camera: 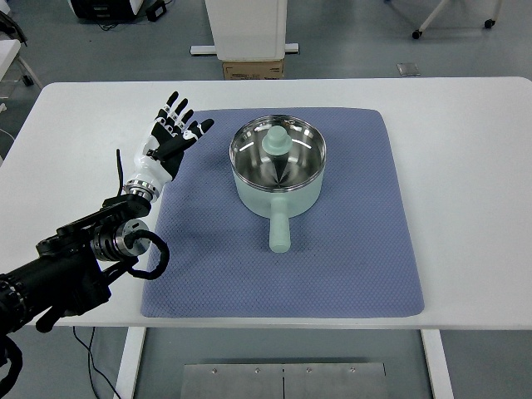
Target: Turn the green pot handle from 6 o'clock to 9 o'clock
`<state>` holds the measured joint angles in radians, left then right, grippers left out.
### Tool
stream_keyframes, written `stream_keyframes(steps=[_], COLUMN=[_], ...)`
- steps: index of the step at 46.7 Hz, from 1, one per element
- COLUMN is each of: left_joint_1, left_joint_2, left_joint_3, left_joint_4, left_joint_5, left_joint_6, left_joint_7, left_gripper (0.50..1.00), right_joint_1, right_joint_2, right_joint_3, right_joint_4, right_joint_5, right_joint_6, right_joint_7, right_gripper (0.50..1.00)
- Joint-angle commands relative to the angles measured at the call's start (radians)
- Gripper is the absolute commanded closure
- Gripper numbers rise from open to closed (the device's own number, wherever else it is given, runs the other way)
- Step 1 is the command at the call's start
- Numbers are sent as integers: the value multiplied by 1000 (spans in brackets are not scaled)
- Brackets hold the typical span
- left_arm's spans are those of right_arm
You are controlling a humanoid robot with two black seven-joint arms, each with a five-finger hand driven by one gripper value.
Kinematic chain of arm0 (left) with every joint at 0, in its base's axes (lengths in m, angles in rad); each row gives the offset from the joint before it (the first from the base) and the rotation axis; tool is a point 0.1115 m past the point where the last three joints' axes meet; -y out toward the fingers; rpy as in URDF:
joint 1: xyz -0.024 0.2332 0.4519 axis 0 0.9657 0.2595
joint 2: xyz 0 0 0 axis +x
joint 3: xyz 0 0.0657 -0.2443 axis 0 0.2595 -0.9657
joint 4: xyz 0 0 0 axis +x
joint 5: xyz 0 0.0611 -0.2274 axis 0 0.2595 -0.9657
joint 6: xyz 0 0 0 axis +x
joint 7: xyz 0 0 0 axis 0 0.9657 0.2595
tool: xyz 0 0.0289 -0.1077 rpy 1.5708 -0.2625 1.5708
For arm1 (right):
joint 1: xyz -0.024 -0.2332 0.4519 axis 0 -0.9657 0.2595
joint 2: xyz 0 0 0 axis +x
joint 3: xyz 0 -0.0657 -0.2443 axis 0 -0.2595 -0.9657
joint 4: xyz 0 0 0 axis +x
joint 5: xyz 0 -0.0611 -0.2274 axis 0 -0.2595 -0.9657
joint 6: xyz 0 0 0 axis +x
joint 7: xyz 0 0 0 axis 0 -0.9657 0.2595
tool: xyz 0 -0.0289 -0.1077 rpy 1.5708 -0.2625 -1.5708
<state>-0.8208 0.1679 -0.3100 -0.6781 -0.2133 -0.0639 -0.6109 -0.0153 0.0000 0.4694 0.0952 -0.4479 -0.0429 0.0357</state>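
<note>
A pale green pot [278, 165] stands on the blue mat [357, 249], its shiny steel inside showing and a green knob [276, 141] standing on its clear lid. The pot's handle [279, 228] points straight toward the near edge, at 6 o'clock. My left hand [173, 133] hovers over the mat's left edge, well left of the pot and apart from it, with fingers spread and nothing in them. The left arm [83, 258] runs in from the lower left. My right arm does not show.
The mat lies on a white table [465, 166]. Beyond the table's far edge stand a white pedestal base and a cardboard box [252, 69]. A black cable loops beside the left forearm [154, 258].
</note>
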Motion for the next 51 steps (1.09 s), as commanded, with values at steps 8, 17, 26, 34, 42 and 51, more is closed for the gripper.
stream_keyframes(steps=[8,17,26,34,42,51], left_joint_1=[2,0,0,0,-6,-18], left_joint_2=[-4,-1,18,38,55,64], left_joint_3=[-6,-31,-50,-78,-97,-109], left_joint_4=[-1,-1,-1,-3,-5,-5], left_joint_5=[0,2,23,74,89,113], left_joint_6=[-8,-19,-82,-126,-171,-218], left_joint_7=[0,0,0,0,0,0], left_gripper=[500,500,500,500,500,500], right_joint_1=[0,0,0,0,0,0], right_joint_2=[0,0,0,0,0,0], right_joint_3=[0,0,0,0,0,0], right_joint_4=[0,0,0,0,0,0], right_joint_5=[0,0,0,0,0,0], right_joint_6=[0,0,0,0,0,0], right_joint_7=[0,0,1,1,0,0], right_gripper=[500,500,500,500,500,500])
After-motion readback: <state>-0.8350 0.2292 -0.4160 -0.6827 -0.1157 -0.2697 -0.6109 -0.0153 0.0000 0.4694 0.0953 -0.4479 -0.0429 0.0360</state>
